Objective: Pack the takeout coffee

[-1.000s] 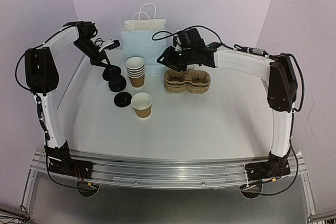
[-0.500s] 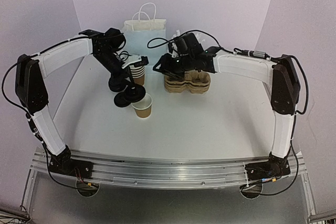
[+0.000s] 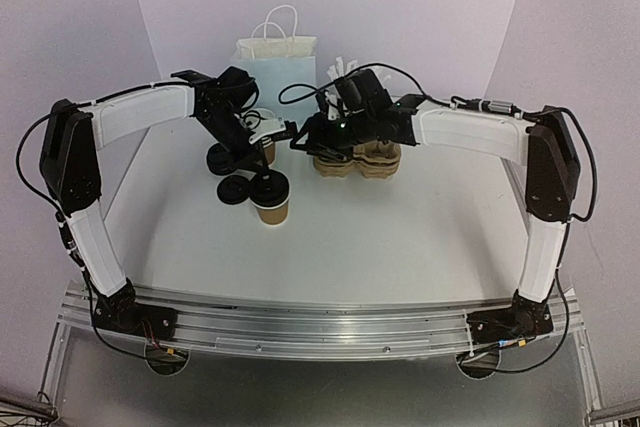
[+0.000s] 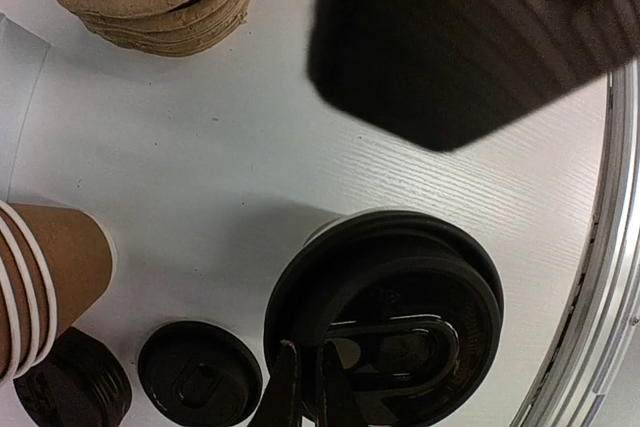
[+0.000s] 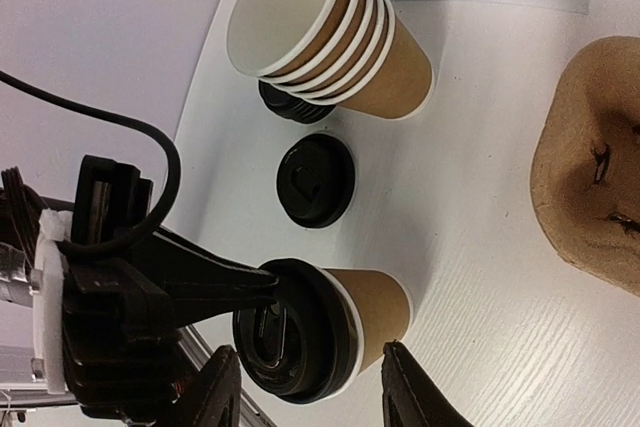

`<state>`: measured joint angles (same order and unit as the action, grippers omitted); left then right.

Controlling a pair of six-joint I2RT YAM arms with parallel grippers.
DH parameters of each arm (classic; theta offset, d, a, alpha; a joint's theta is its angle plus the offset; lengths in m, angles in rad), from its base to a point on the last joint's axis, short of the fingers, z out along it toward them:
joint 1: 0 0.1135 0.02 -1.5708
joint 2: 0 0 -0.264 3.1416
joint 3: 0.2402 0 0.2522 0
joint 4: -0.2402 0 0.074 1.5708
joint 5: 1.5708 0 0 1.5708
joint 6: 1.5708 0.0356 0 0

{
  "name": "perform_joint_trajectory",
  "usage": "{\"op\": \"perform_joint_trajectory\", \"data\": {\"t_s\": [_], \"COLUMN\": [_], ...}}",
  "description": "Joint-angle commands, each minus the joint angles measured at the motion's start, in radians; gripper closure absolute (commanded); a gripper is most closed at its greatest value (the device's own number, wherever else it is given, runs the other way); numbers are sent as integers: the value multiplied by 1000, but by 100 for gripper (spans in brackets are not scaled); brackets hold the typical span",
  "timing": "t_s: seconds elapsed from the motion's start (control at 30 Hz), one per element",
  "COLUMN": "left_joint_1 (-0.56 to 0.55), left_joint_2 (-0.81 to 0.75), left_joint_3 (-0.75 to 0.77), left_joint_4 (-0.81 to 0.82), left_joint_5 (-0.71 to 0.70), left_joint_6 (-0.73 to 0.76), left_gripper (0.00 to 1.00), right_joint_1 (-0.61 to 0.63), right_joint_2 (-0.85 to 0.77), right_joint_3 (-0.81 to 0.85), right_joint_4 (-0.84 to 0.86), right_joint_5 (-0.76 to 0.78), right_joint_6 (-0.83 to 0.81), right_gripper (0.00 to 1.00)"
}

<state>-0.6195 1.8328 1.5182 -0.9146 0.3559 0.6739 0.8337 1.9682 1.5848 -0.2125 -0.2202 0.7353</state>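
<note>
A brown paper cup (image 3: 273, 211) stands alone on the white table. A black lid (image 3: 268, 184) lies over its mouth, with the white rim showing under it in the right wrist view. My left gripper (image 3: 258, 173) is shut on the lid's edge (image 4: 385, 317), its thin fingertips (image 4: 283, 387) pinching the rim. The left gripper (image 5: 200, 282) reaches in from the left of the cup (image 5: 380, 305). My right gripper (image 3: 303, 139) hangs open just behind the cup. Its two fingers (image 5: 215, 387) stand apart either side of the lid (image 5: 295, 342) and touch nothing.
A stack of brown cups (image 5: 330, 32) stands behind. A loose black lid (image 3: 234, 191) and a short stack of lids (image 3: 220, 159) lie to the left. Stacked pulp cup carriers (image 3: 360, 159) sit to the right under the right arm. A pale paper bag (image 3: 275, 67) stands at the back.
My left arm swung right from the lid stack, carrying a lid to the single cup's mouth. The right gripper moved left and forward toward that cup.
</note>
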Motion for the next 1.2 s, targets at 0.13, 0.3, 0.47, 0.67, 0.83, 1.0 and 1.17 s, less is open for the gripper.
{"op": "perform_joint_trajectory", "data": {"t_s": [0.13,0.3,0.47,0.67,0.83,1.0,1.17], "left_joint_1": [-8,-23,-30,-31,-31,-34,-49], "left_joint_2": [-16,-17,-17,-8,-5,-6,-6], "left_joint_3": [-17,-25,-36,-3,30,14,-15], "left_joint_4": [12,24,25,19,12,16,23], "left_joint_5": [-19,-14,-11,9,43,53,21], "left_joint_6": [4,-19,-31,-61,-85,-84,-68], "left_gripper": [100,100,100,100,100,100,100], "right_joint_1": [4,4,5,4,4,5,5], "right_joint_2": [14,24,28,38,38,37,37], "right_joint_3": [18,23,20,23,23,19,19], "right_joint_4": [18,18,18,18,19,19,19], "right_joint_5": [-52,-64,-66,-76,-73,-72,-68], "right_joint_6": [-2,2,2,6,4,4,4], "right_gripper": [56,55,56,55,56,55,55]}}
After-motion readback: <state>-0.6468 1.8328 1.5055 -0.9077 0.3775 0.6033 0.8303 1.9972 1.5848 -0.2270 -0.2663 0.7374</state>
